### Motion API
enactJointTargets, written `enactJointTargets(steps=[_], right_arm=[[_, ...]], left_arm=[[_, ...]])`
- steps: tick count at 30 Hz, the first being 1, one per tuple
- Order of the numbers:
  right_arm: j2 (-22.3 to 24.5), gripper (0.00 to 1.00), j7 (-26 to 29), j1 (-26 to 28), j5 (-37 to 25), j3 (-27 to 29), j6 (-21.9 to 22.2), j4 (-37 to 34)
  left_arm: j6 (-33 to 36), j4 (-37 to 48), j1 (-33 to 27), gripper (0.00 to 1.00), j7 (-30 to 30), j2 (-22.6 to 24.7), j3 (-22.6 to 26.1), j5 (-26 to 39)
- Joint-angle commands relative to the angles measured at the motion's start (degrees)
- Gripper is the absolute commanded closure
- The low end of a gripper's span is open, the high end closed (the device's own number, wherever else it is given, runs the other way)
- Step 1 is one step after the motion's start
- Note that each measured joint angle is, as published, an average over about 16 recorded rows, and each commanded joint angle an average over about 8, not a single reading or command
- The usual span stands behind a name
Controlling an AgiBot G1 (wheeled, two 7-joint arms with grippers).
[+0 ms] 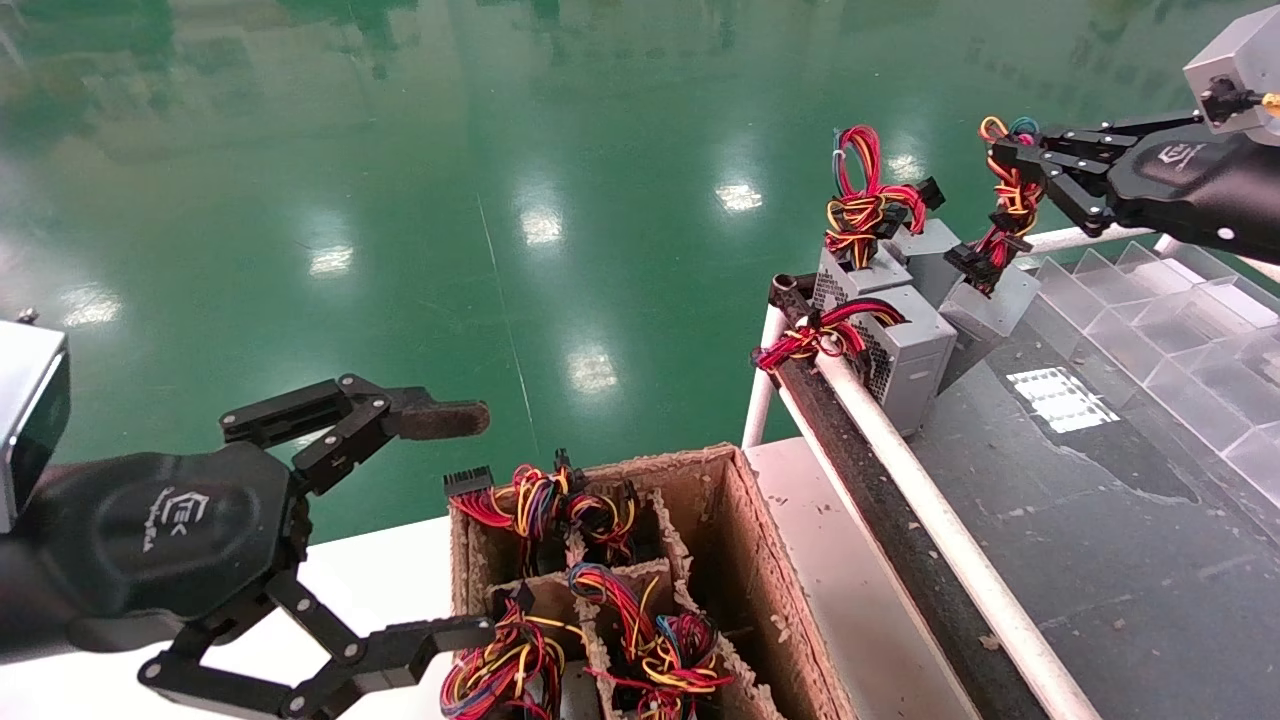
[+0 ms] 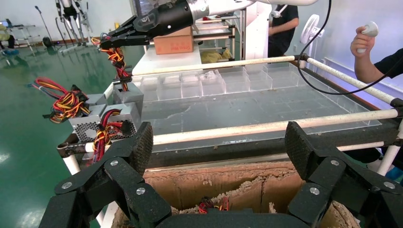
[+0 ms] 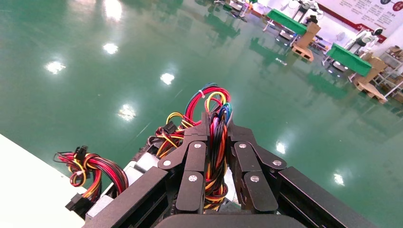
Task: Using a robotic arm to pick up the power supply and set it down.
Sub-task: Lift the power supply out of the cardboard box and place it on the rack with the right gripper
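Observation:
My right gripper (image 1: 1008,160) is shut on the orange, yellow and red wire bundle (image 3: 216,142) of the power supply (image 1: 988,305). That small grey box hangs tilted under the fingers at the far end of the dark table. I cannot tell whether its lower edge touches the surface. The left wrist view shows the same box (image 2: 127,96) beneath the right gripper (image 2: 107,40). My left gripper (image 1: 465,525) stays open and empty, held above the cardboard box (image 1: 725,500).
Three more grey supplies stand beside the held one, among them one with a tall red wire loop (image 1: 862,262) and one by the white rail (image 1: 908,352). The cardboard box's cells hold several wire bundles (image 1: 640,630). Clear divider trays (image 1: 1150,320) line the table's right.

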Motion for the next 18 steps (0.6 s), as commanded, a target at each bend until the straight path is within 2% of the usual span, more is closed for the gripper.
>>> enactJointTargets(steps=[1, 9, 18], right_arm=[[-0.40, 1.00, -0.33, 0.26, -0.29, -0.20, 0.25, -0.27], [-0.05, 1.00, -1.41, 0.53, -1.43, -0.95, 1.22, -1.46], [2.24, 1.00, -2.19, 1.12, -2.23, -1.51, -1.90, -1.81]], left_arm=[[0.00, 0.00, 0.00, 0.00, 0.00, 0.00, 0.00, 0.00], [0.00, 0.00, 0.00, 0.00, 0.00, 0.00, 0.01, -0.01], [-0.01, 0.00, 0.00, 0.00, 0.01, -0.01, 0.02, -0.01]])
